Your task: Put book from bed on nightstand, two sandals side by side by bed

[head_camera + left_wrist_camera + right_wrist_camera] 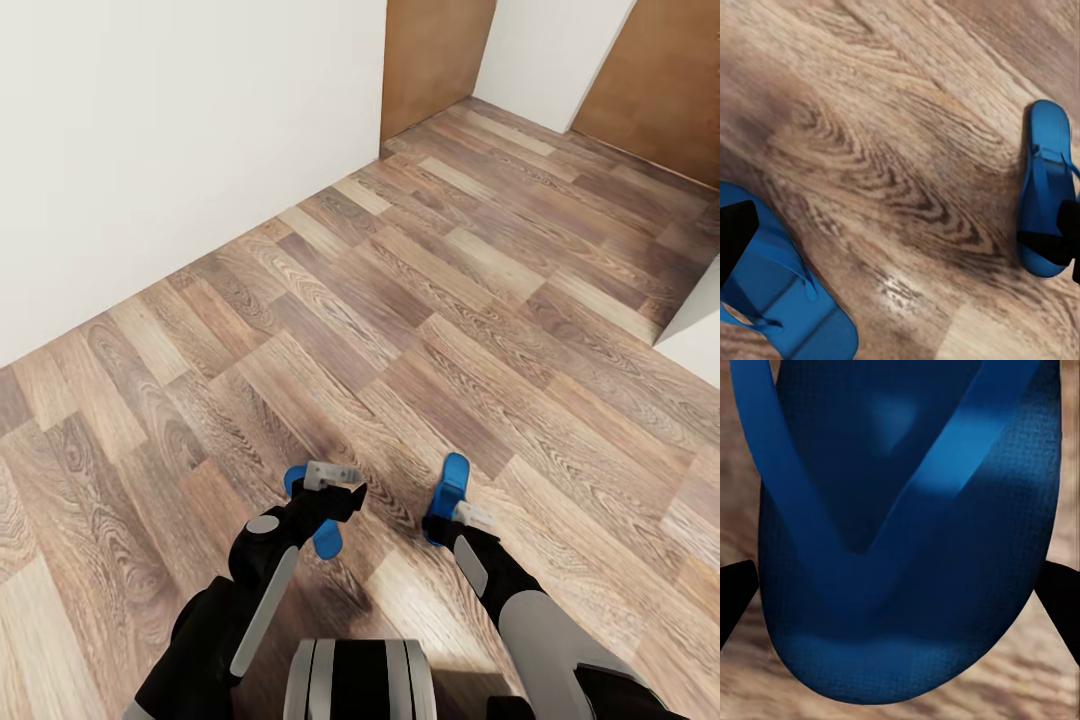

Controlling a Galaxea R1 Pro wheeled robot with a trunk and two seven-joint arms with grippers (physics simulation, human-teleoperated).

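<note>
A: Where are the sandals?
B: Each pincer is at one over the wood floor (420, 300): left pincer (335, 482) on the left sandal (326, 537), right pincer (455, 515) on the right sandal (450, 485). They're well apart.

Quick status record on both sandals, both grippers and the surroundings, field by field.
left sandal: blue, at the left gripper, partly hidden by it
right sandal: blue, at the right gripper, toe pointing toward the robot
spacing: apart, bare floor between them
sandal state: cannot tell whether held or lying on the floor
floor: brown wood planks
walls: white wall on the left
grip: jaw state unclear for both
</note>
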